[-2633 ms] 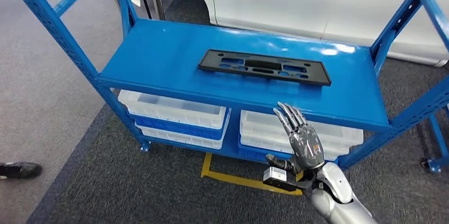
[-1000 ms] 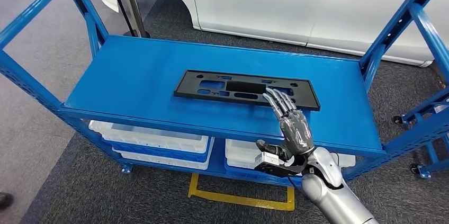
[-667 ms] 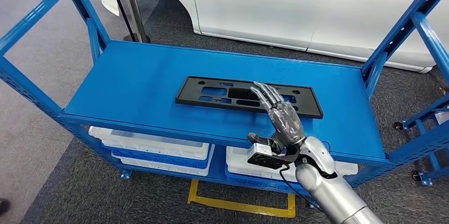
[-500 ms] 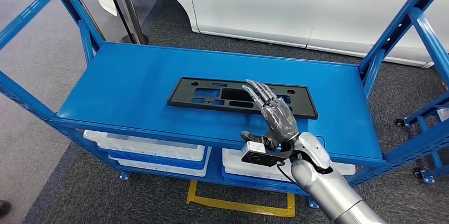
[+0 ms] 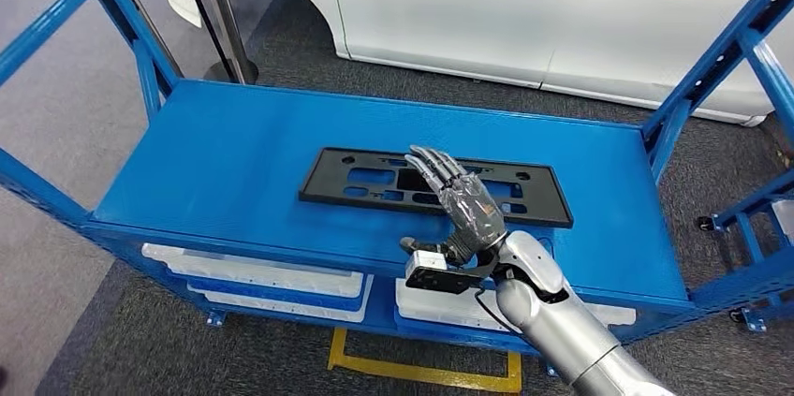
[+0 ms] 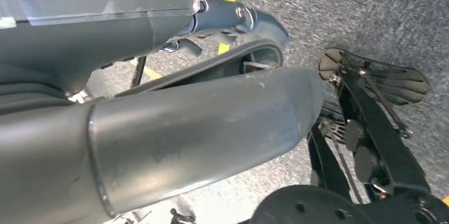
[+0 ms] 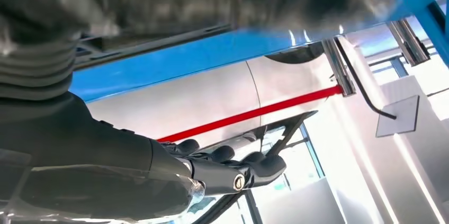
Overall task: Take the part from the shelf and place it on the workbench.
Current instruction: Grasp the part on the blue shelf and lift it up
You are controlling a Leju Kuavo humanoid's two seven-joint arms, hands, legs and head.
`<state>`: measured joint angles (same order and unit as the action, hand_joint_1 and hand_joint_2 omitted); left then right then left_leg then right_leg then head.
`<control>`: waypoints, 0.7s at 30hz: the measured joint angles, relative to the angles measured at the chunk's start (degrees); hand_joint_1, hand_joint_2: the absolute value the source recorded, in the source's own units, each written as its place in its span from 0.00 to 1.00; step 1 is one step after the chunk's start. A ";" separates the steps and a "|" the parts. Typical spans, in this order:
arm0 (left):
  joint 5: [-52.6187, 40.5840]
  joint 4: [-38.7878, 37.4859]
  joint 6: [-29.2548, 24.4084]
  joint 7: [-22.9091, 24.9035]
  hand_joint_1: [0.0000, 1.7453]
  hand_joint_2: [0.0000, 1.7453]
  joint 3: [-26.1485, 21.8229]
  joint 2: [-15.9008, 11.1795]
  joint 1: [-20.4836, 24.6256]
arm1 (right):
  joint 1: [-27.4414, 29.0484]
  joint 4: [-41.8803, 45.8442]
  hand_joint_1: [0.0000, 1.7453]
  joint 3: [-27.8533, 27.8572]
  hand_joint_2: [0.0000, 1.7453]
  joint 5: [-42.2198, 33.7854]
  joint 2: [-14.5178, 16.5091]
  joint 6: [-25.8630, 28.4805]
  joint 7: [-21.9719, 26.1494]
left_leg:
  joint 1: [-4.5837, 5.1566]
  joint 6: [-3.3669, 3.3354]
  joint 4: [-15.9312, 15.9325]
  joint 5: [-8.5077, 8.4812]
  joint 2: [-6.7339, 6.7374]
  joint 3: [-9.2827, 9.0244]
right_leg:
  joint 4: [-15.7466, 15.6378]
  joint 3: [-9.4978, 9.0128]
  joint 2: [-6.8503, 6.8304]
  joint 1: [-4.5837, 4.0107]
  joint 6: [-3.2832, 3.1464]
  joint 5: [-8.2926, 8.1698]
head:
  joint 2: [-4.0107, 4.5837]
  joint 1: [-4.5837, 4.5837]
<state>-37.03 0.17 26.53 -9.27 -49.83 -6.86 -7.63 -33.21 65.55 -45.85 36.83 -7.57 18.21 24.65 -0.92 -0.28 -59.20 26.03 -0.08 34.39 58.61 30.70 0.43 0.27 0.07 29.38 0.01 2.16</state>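
Observation:
A flat black rectangular part (image 5: 323,183) with several cut-outs lies on the blue shelf (image 5: 215,153). My right hand (image 5: 459,204) reaches in over the shelf's front edge, its fingers stretched out flat and apart above the middle of the part, holding nothing. I cannot tell whether the fingers touch it. In the right wrist view the dark fingers (image 7: 233,173) show against the white car, apart from the black part (image 7: 288,128). The left wrist view has my left hand (image 6: 201,128) as large blurred grey shapes above the grey carpet, and its outstretched fingers can be made out.
White bins (image 5: 253,274) sit on the lower shelf level. Blue uprights (image 5: 698,78) stand at the shelf's corners. A white car (image 5: 524,12) with a red stripe is parked behind. Yellow tape (image 5: 421,373) marks the grey carpet in front.
My right hand has gone forward and to the left until it is over the part's middle. The camera has moved closer to the shelf.

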 joint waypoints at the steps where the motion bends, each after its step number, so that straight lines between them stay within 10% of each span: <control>1: 0.06 -0.01 0.03 0.01 0.00 0.00 0.08 0.01 -0.03 | -0.16 -0.25 0.00 -0.12 1.00 -0.03 0.03 -0.20 -0.10 | -0.05 -0.14 0.23 -0.04 -0.05 -0.21 | -0.12 -0.23 0.00 -0.01 -0.10 -0.09 | -0.01 -0.01; 13: 0.91 -0.04 -0.14 0.14 0.00 0.00 0.80 0.08 0.04 | -2.18 -7.12 0.00 -2.21 1.00 4.23 1.98 -0.52 -3.63 | 0.43 -0.78 0.51 0.33 -0.26 -0.66 | -1.31 -1.25 -0.17 0.27 -0.82 -0.07 | -0.01 -0.03; 21: 1.16 -0.04 -0.34 0.14 0.00 0.00 1.44 0.10 0.05 | -5.22 -14.45 0.00 -3.29 1.00 8.02 5.33 2.79 -6.70 | 0.43 -0.86 0.49 0.24 -0.25 -0.75 | -1.28 -1.24 -0.29 0.28 0.11 -0.11 | -0.01 -0.04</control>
<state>-35.87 0.13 26.19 -9.14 -48.39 -6.75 -7.58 -38.43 51.10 -49.13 44.86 -2.25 21.00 17.96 -0.49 -1.15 -58.72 26.27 -0.32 33.64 57.33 29.46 0.14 0.55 0.18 29.27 0.00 2.12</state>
